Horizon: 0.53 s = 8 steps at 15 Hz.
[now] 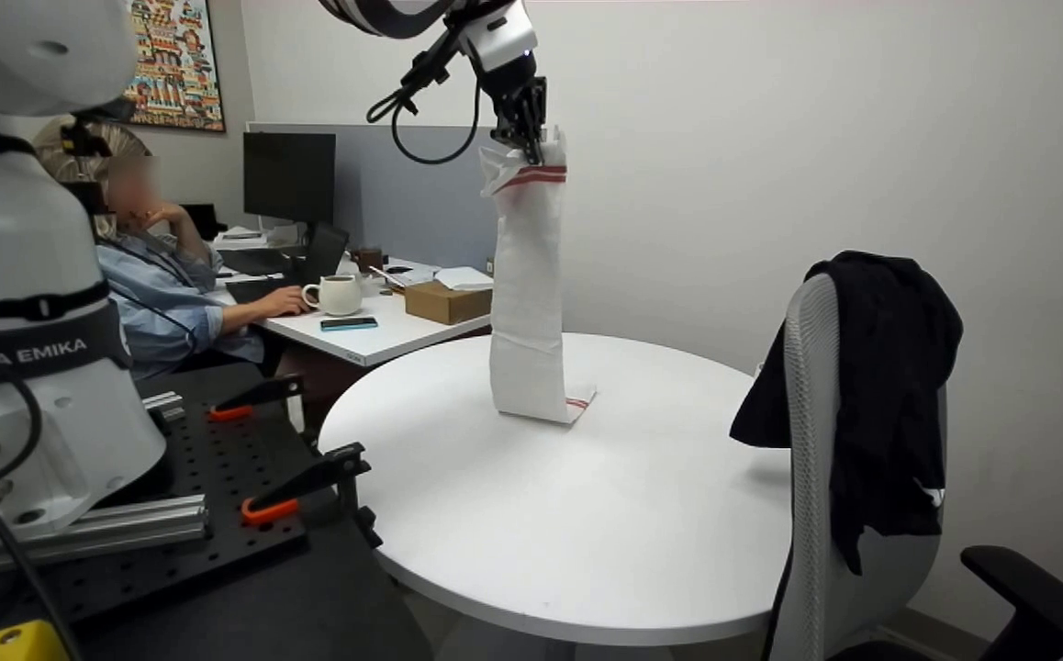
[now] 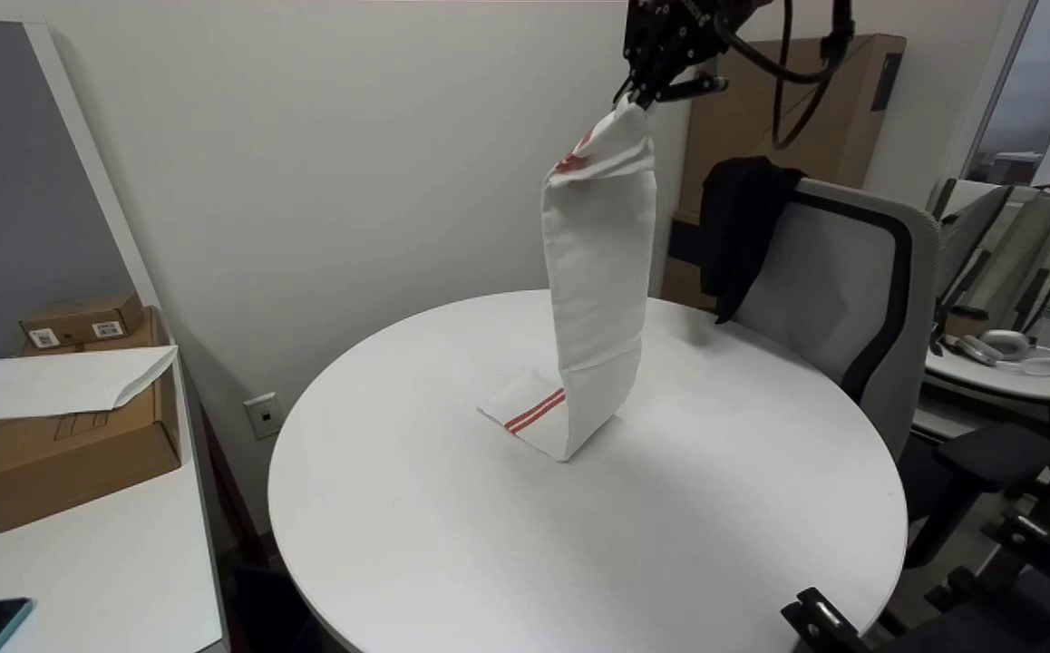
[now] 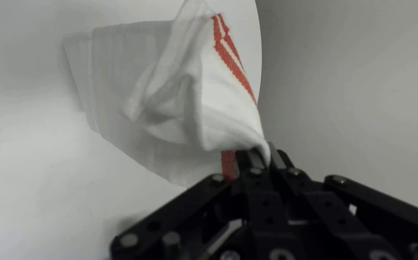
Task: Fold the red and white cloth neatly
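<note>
Round, white, smooth-topped table (image 1: 458,496) at the centre of both exterior views, against a plain pale wall (image 1: 678,184). Above it, a white, red-striped fabric cloth (image 1: 528,303), hanging as a long, narrow, nearly upright strip. Pinched at the upper end, well above the tabletop, between the clenched jaws of a black two-finger gripper (image 3: 262,158). Bunched and drooping to the left of the gripper in the wrist view, with paired red stripes along the right edge of the loose part. Resting on the table at the lower end, bent there into a short striped flap (image 2: 525,417), turned to the left in an exterior view.

To the right at the near side, in an exterior view, a grey mesh-backed office chair (image 1: 811,386), draped with a black garment (image 1: 889,395). To the left at the far side, a white straight-edged desk (image 1: 394,338), bearing a rounded off-white mug (image 1: 341,296) with a handle, a dark phone (image 1: 348,323) with a blue edge and a low brown cardboard box (image 1: 444,305). Beyond these, a flat black monitor (image 1: 288,174). Seated at the desk's left side, a person (image 1: 155,294) in a light blue shirt. At the near left, a white robot base (image 1: 27,248) with EMIKA lettering, near a black and orange clamp (image 1: 307,479).
</note>
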{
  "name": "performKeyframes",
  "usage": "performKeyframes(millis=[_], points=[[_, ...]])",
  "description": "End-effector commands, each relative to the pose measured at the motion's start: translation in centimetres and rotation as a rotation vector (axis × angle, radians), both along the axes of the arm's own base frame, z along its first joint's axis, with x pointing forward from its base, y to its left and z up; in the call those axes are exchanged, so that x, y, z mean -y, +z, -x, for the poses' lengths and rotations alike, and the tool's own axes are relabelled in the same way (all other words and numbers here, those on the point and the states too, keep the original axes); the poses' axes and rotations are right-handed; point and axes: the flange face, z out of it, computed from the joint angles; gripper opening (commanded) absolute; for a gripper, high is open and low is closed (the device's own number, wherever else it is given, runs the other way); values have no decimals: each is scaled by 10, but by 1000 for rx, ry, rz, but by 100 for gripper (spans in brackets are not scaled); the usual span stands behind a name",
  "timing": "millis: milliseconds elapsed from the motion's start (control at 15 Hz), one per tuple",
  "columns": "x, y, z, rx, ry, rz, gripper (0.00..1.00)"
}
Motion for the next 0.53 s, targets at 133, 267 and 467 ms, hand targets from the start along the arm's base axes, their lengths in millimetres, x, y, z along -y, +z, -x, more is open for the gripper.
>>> performKeyframes(millis=[133, 267, 467], points=[[-43, 19, -58, 1, -14, 30, 1], [-70, 25, -82, -9, 12, 46, 1], [-107, 36, -115, -31, 55, 78, 1]])
